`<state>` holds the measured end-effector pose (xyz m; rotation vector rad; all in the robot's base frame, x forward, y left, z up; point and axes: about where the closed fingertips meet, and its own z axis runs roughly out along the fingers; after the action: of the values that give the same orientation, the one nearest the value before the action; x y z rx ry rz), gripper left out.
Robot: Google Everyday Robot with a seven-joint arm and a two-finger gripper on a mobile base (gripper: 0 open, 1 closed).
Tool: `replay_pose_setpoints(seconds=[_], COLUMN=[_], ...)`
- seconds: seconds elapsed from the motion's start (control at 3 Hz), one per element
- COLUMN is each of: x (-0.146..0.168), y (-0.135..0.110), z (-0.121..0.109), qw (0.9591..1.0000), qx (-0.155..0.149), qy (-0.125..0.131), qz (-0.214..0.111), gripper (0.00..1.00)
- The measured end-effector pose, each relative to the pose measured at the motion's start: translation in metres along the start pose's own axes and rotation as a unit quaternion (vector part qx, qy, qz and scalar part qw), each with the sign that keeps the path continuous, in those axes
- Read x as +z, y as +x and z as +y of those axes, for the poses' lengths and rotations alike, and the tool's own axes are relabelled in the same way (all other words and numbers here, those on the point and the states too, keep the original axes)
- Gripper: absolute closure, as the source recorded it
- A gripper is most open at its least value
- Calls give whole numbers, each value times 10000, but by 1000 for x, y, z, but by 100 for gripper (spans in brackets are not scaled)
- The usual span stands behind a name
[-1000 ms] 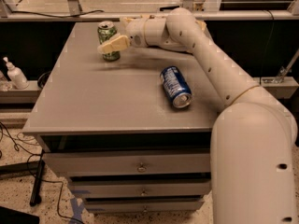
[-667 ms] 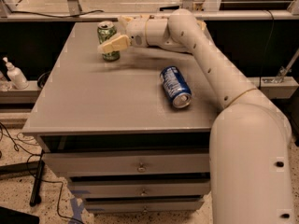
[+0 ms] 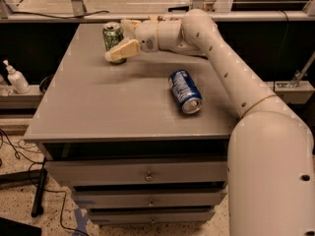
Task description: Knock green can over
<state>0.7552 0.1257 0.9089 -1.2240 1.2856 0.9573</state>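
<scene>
A grey drawer cabinet (image 3: 98, 112) stands on a speckled floor in front of a dark bench with metal framing; its flat top serves as the work surface. The green can (image 3: 112, 33) is seen upright near the far left corner of that top, silver rim uppermost. The gripper (image 3: 119, 39) is held just to the can's right, at can height, with its fingers spread: the near finger (image 3: 122, 50) is laid across the can's lower front, apparently touching it, and the other is seen behind the can's upper right. The can is not judged to be pinched. This placement is judged to suit a sideways push rather than a lift, since an open hand set against a standing can allows it to be tipped. The arm (image 3: 221, 63) is stretched across the top from the right, passing behind the blue can (image 3: 184, 91), which lies on its side well apart from the green one. A white pump bottle (image 3: 15, 77) is set on a lower ledge at the left.
</scene>
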Motion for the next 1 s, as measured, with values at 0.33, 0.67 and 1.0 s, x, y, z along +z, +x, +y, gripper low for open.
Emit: replay_pose_setpoints(seconds=[0.33,0.67,1.0], x=[0,0,-8], y=[-12,-36,-59], z=[25,53,79], qw=[9991,9963,9935], qx=[4,-49,-72], qy=[-416,-850,-1137], qz=[70,77,-6], gripper=[0,0,0])
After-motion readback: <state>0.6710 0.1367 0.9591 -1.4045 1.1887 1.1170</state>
